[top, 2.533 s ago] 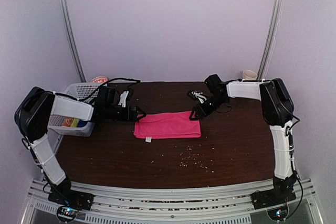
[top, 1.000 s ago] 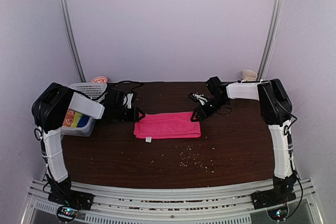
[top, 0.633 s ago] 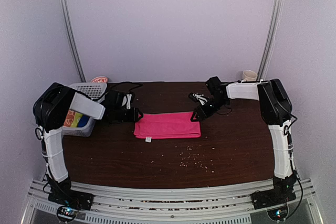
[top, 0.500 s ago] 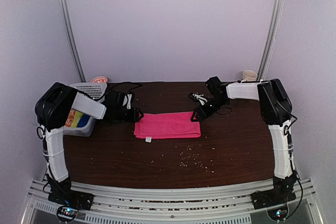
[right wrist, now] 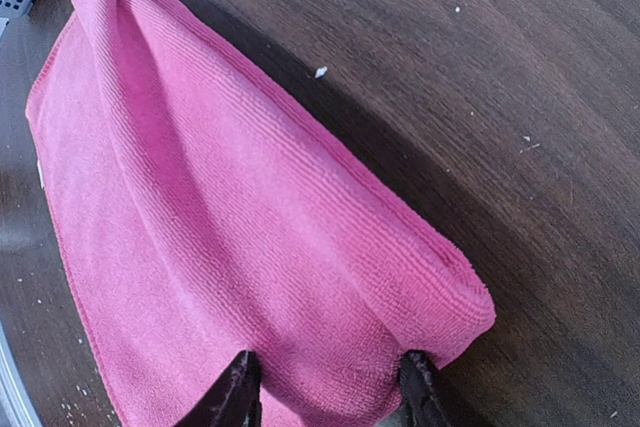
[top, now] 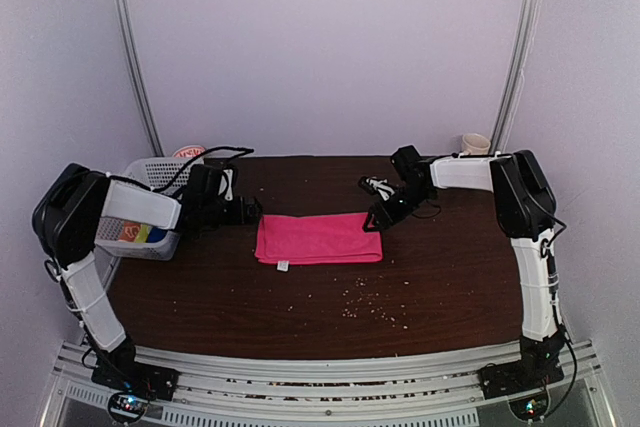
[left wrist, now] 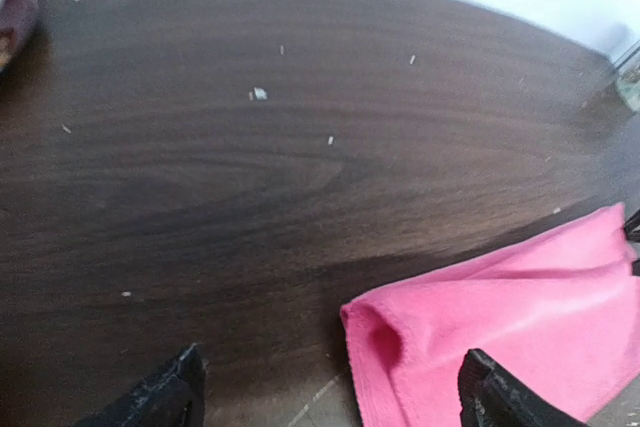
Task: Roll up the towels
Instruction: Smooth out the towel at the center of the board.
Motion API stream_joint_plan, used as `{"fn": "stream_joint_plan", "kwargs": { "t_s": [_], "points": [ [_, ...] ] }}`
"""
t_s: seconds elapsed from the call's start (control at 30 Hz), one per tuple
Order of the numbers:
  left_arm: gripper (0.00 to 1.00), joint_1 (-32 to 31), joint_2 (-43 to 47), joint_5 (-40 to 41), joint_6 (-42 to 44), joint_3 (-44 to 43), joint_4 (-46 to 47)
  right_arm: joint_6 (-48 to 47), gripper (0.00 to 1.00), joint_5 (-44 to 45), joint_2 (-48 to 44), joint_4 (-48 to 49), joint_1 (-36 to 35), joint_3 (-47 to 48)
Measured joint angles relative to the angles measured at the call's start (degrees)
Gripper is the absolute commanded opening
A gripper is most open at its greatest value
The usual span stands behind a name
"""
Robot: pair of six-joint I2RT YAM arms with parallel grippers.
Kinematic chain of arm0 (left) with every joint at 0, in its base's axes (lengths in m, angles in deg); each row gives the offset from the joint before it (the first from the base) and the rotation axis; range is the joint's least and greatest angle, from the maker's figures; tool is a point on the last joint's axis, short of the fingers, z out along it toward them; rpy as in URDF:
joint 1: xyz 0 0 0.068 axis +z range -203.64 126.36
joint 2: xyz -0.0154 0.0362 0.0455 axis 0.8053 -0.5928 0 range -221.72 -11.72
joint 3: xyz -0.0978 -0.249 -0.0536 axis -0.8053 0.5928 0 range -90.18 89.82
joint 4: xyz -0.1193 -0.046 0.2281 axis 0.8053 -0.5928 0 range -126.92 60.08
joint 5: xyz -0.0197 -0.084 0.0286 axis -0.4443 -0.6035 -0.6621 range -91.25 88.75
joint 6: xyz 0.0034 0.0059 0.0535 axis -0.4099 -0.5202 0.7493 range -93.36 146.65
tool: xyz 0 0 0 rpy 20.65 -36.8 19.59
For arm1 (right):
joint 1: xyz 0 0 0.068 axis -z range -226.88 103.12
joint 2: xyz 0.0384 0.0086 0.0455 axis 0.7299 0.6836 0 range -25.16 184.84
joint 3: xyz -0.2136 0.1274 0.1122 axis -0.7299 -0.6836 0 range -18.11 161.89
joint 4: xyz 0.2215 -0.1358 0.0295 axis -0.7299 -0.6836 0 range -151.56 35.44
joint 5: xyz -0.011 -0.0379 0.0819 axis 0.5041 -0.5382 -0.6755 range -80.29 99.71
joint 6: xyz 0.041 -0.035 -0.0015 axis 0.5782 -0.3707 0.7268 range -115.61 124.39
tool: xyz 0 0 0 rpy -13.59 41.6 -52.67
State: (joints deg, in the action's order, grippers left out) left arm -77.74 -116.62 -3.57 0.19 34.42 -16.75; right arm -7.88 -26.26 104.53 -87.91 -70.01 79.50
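Reference: clock directions are read from the middle of the counter in the overhead view, with 12 at the far wall.
Crumbs: pale specks scattered around 5 o'clock, nearer than the cloth and not touching it.
Pink towel: folded flat just past centre, long side running 9 to 3, with a small white tag at the near-left corner. No roll has been started.
Left gripper: on the 9 o'clock side of the towel, jaws wide and empty. In the wrist view only the towel's far-left corner reaches in, close by one tip.
Right gripper: at the towel's 2 o'clock corner, jaws about half apart with the folded edge lying between them. I cannot tell whether they pinch it.
Basket: white lattice at the 9 to 10 o'clock edge, with orange and blue items inside. I cannot tell whether the second towel is among them.
Mug: far corner, about 2 o'clock, well apart from the work.
Risk 1: if the left jaws close where they are, they catch only the corner, so the roll starts skewed.
Risk 2: with only the right end attended, a pull would probably slide or swivel the cloth rather than curl it.
Risk 3: the folded layers are loose and may split apart, giving a slack roll.
Risk 4: rolling toward 6 o'clock would carry the cloth over the crumbs.
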Motion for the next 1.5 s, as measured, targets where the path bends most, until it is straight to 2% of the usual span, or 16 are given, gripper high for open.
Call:
{"fn": "stream_joint_plan", "kwargs": {
  "t_s": [0.23, 0.43, 0.57, 0.63, 0.73, 0.87, 1.03, 1.27, 1.5],
  "points": [
    [0.82, -3.41, 12.13, 1.01, -3.08, 9.25, 1.07, -0.07, 0.48, 0.00, 0.00, -0.09, -0.33, 0.09],
    [0.75, -9.68, 9.94, -1.81, -6.73, 14.32, 2.45, -0.24, 0.48, 0.20, 0.00, -0.37, -0.57, 0.28],
    [0.70, -10.54, 6.73, -3.06, -8.35, 14.36, 4.09, -0.42, 0.48, 0.37, 0.00, -0.42, -0.63, 0.28],
    [0.61, -10.71, 5.40, -3.19, -8.83, 14.25, 4.42, -0.44, 0.48, 0.39, 0.00, -0.44, -0.63, 0.28],
    [0.57, -10.84, 4.15, -3.39, -9.55, 13.73, 4.83, -0.48, 0.48, 0.39, 0.00, -0.42, -0.63, 0.28],
    [0.57, -11.10, 3.96, -3.43, -10.08, 13.51, 5.79, -0.61, 0.48, 0.39, 0.00, -0.42, -0.63, 0.28],
    [0.61, -11.98, 4.90, -1.57, -10.21, 13.51, 5.57, -0.68, 0.48, 0.48, 0.00, -0.44, -0.74, 0.28],
    [0.60, -14.49, 9.57, 2.38, -10.12, 13.35, 4.22, -1.03, 0.48, 1.09, 0.00, -0.39, -1.03, 0.31],
    [0.57, -15.50, 8.79, 3.37, -10.14, 12.50, 3.30, -1.07, 0.48, 1.33, 0.00, -0.46, -1.14, 0.37]
  ]
}}
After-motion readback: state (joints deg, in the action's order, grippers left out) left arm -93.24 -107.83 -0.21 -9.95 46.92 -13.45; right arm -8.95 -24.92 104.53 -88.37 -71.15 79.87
